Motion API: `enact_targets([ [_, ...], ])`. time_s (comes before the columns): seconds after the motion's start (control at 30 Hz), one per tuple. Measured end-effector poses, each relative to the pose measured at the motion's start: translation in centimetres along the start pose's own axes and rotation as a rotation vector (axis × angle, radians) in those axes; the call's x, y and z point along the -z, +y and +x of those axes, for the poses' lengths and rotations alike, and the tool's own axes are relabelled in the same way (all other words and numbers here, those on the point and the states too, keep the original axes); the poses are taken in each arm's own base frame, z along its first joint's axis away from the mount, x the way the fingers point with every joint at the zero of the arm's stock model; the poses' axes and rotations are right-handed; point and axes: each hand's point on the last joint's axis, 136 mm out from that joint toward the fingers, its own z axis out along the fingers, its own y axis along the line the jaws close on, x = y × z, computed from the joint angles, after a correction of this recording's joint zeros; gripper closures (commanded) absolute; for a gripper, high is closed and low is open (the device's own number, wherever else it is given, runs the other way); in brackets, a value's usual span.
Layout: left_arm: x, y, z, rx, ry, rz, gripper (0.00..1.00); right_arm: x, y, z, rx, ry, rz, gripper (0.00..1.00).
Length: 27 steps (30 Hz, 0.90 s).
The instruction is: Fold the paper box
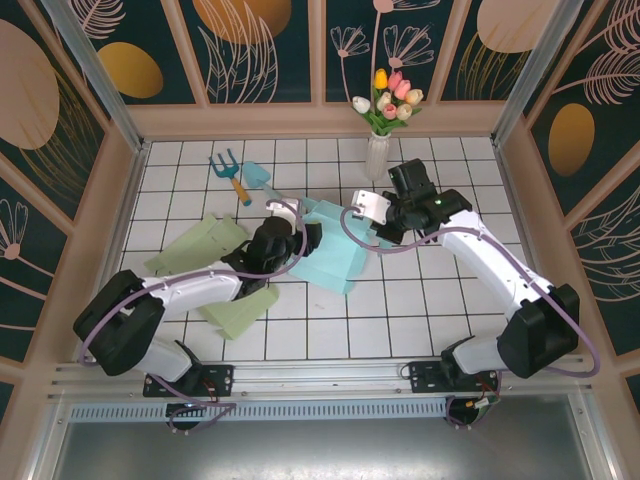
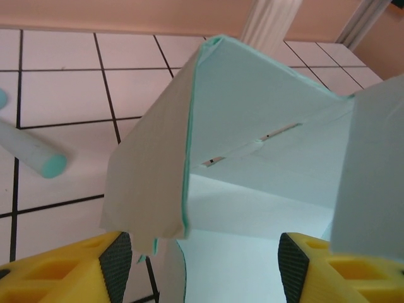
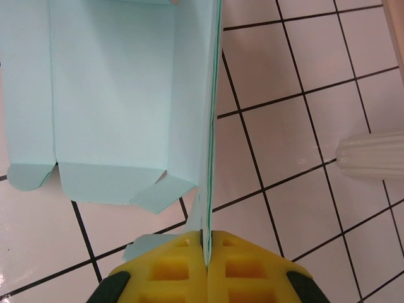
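Paper box [image 1: 335, 265]: pale blue, partly raised, mid-table on the white tiles [image 1: 450, 300], between the two arms.
Right gripper [image 3: 206, 243]: jaws closed flat together, pinching the edge of the box's upright side wall.
Left gripper [image 2: 205, 265]: fingers [image 2: 117, 262] spread apart, with a raised flap standing between them. It seems untouched, though the close view leaves this uncertain.
Green sheets [image 1: 200, 245]: two, lying flat beside the left arm.
Vase [image 1: 377, 157]: holds tulips, just behind the box.
Trowel [image 1: 260, 178], fork [image 1: 228, 165]: back left.
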Motion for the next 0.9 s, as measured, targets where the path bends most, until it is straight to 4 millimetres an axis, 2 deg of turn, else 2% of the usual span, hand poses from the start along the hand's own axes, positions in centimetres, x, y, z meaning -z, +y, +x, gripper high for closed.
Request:
enact_targets([
  [0.07,1.2,-0.8,-0.6,0.009,-0.004,0.052,0.35,-0.1,-0.6,0.1,-0.021,-0.003,-0.014,1.00],
  [0.23,6.7,-2.2,-3.2,0.035,-0.115,0.197,0.35,-0.9,-3.0,0.1,-0.111,-0.027,-0.100,1.00],
  [0.33,7.9,-2.0,-3.5,0.036,-0.148,0.208,0.35,-2.3,-3.9,1.0,-0.168,0.001,-0.152,1.00],
  [0.4,7.7,-1.9,-2.9,0.028,-0.135,0.210,0.36,-3.8,-3.8,2.0,-0.198,0.041,-0.200,1.00],
  [0.5,6.9,-2.1,-1.3,0.010,-0.087,0.231,0.36,-5.9,-2.5,3.5,-0.239,0.105,-0.288,1.00],
  [0.6,5.6,-2.4,0.4,-0.015,-0.037,0.249,0.35,-7.2,-1.8,4.4,-0.272,0.146,-0.351,1.00],
  [0.77,3.2,-2.5,3.1,-0.062,0.058,0.245,0.35,-8.6,-2.1,5.9,-0.304,0.204,-0.369,1.00],
  [0.9,0.9,-2.8,4.0,-0.091,0.104,0.231,0.34,-10.2,-2.2,7.3,-0.312,0.257,-0.378,1.00],
])
